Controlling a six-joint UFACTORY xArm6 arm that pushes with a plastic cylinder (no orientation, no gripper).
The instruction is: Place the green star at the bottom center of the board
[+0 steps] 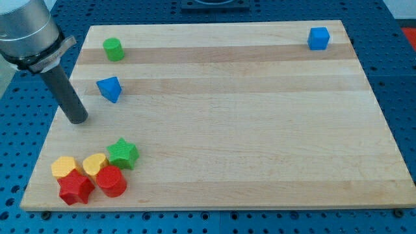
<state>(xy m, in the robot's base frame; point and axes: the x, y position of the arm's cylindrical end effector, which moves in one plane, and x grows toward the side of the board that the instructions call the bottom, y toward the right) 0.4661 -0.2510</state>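
Note:
The green star (122,154) lies near the board's bottom left, touching the cluster of red and yellow blocks. My tip (78,121) rests on the wooden board (247,123) at the view's left, above and left of the green star, with a gap between them. The rod slants up to the arm's grey body at the view's top left.
A yellow block (64,166), a yellow heart (95,164), a red star (75,188) and a red cylinder (111,181) huddle at the bottom left. A blue triangular block (109,88) and a green cylinder (113,49) are at the upper left. A blue cube (318,38) is at the top right.

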